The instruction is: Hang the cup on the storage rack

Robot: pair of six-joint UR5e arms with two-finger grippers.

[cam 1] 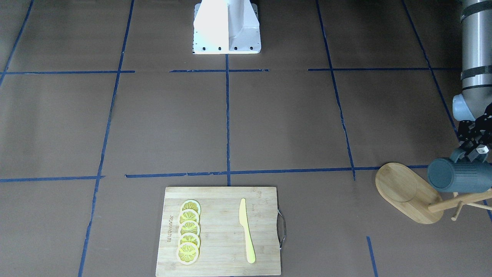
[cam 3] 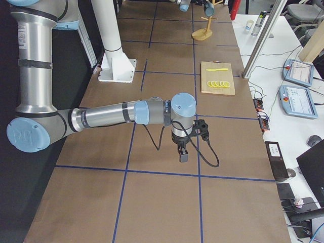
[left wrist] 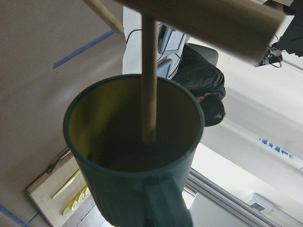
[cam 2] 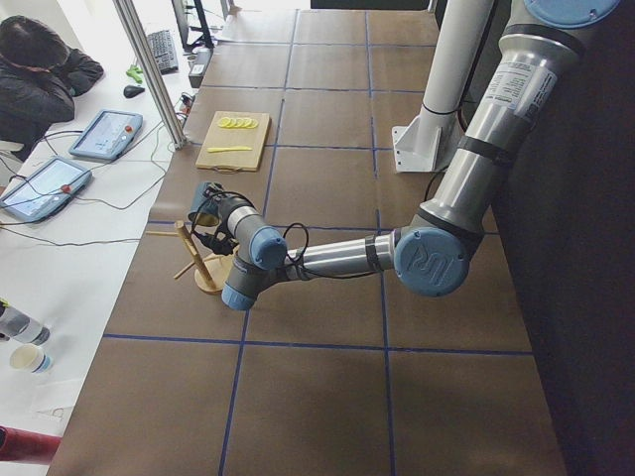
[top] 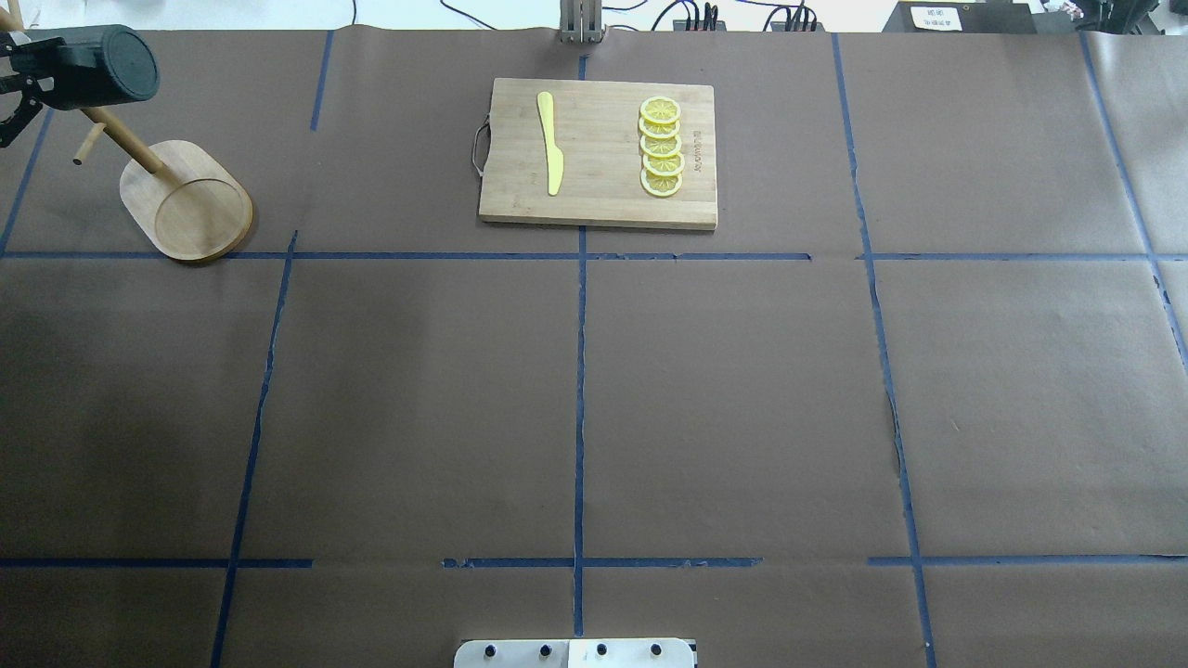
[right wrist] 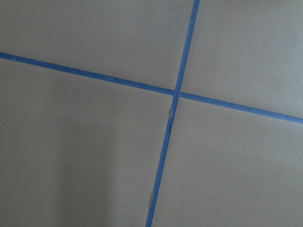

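The dark teal cup (cam 1: 459, 176) lies on its side in the air over the bamboo storage rack (cam 1: 399, 188), at the table's far left corner. My left gripper (cam 1: 473, 149) is shut on the cup's handle. In the overhead view the cup (top: 93, 65) sits at the top of the rack's post (top: 125, 139). In the left wrist view a thin peg (left wrist: 149, 80) reaches into the cup's yellow mouth (left wrist: 118, 127), and the handle (left wrist: 163, 203) is nearest the camera. My right gripper (cam 3: 183, 154) hangs over bare table. I cannot tell whether it is open or shut.
A bamboo cutting board (top: 599, 153) with a yellow knife (top: 549, 139) and several lemon slices (top: 661, 147) lies at the table's far middle. Blue tape lines cross the brown table cover. A person sits beyond the table's far edge (cam 2: 40, 79).
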